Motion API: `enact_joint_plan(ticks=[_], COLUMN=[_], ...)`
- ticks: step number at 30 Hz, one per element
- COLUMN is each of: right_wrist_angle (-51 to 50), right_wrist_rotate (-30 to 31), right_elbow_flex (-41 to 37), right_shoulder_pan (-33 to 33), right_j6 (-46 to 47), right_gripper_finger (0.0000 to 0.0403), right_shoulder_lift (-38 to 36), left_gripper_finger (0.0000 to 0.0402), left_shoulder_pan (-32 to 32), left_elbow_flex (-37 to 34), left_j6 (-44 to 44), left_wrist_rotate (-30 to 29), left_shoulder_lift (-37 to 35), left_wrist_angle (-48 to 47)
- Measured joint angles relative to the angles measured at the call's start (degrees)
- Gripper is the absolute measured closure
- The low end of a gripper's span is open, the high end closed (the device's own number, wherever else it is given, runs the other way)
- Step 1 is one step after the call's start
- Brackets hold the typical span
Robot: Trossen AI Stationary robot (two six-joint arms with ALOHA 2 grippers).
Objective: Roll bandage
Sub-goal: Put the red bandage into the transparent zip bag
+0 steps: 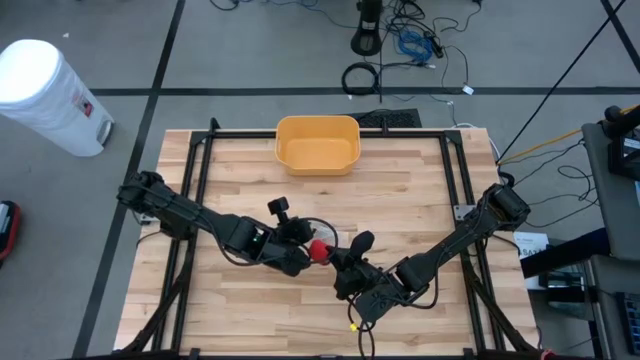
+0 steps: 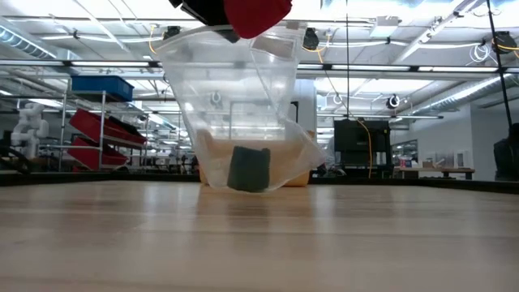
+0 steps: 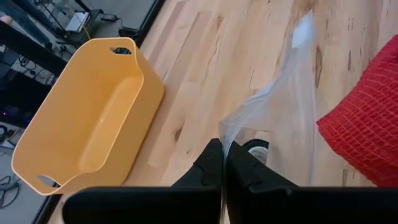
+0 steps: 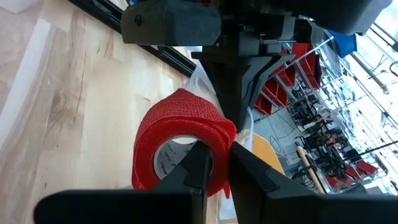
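Observation:
A clear plastic bag (image 2: 235, 105) stands at the table's middle with its bottom on the wood, and a dark roll (image 2: 249, 168) lies inside at the bottom. My left gripper (image 1: 297, 246) is shut on the bag's top edge. My right gripper (image 1: 338, 262) is shut on a red bandage roll (image 1: 319, 250), which it holds over the bag's mouth; the roll also shows in the low view (image 2: 255, 15) and in the right wrist view (image 4: 180, 143). The left gripper stands just to the left of the roll. My left gripper pinches the bag's upper edge (image 3: 229, 132) between its two shut fingers; whether it has one layer or both cannot be told. The bag hangs open below the fingers with its bottom (image 2: 243, 188) on the table. My right gripper holds the red roll by its wall (image 4: 219, 142), with one finger (image 4: 194, 163) at the hollow white core and the other outside. The roll is lifted clear of the table, above the bag's mouth.
A yellow bin (image 1: 317, 144) stands at the table's far edge, middle. Black frame rails (image 1: 200, 170) run along the table's left and right sides. A white cylinder (image 1: 50, 95) stands on the floor off the far left corner.

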Motion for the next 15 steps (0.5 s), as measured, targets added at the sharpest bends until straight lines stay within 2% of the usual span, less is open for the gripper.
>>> enact_joint_plan(ticks=[6, 11, 15], right_wrist_angle=[0.07, 0.09, 0.09], right_wrist_rotate=[0.06, 2.82, 3.72], right_elbow_flex=[0.00, 0.00, 0.00], right_shoulder_pan=[0.00, -0.41, -0.66], right_j6=[0.00, 1.44, 2.12], right_gripper_finger=[0.0364, 0.0364, 0.0364], right_shoulder_lift=[0.00, 0.00, 0.00], left_gripper_finger=[0.0401, 0.0401, 0.0401], left_shoulder_pan=[0.00, 0.00, 0.04], left_elbow_flex=[0.75, 1.03, 1.03], left_j6=[1.28, 1.24, -0.14], left_wrist_rotate=[-0.24, -5.88, -6.08], left_shoulder_lift=[0.00, -0.02, -0.02], left_wrist_angle=[1.52, 2.36, 2.37])
